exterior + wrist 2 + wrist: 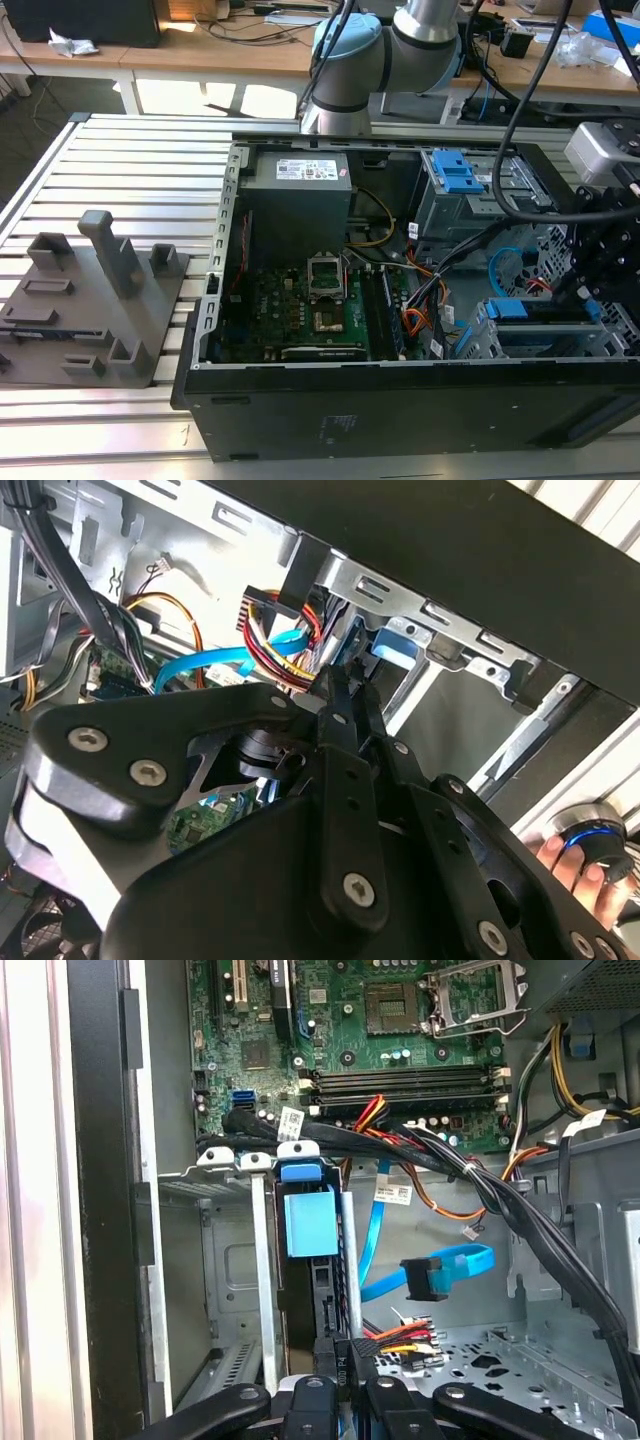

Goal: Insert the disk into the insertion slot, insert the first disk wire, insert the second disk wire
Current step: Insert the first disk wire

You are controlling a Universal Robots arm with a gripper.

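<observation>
The disk [310, 1222] stands edge-on in its blue carrier inside the grey metal insertion slot [232, 1260]. In the exterior view the disk [522, 308] lies in the slot [530, 345] at the case's front corner, on the exterior view's right. My gripper [340, 1358] is at the disk's near end, its fingers drawn together on the carrier's end. A black connector on red and yellow wires [378, 1344] sits right beside the fingertips. Its plug [264, 605] lies just past the gripper [340, 685]. A blue flat cable with a black plug [425, 1280] hangs loose over the bay floor.
A taller cage with blue latches [455, 175] stands behind the slot. A thick black cable bundle [480, 1190] crosses above the bay, with the motherboard [310, 300] beyond. A grey fixture [100, 300] rests on the slatted table. A hand [560, 865] holds a small device outside the case.
</observation>
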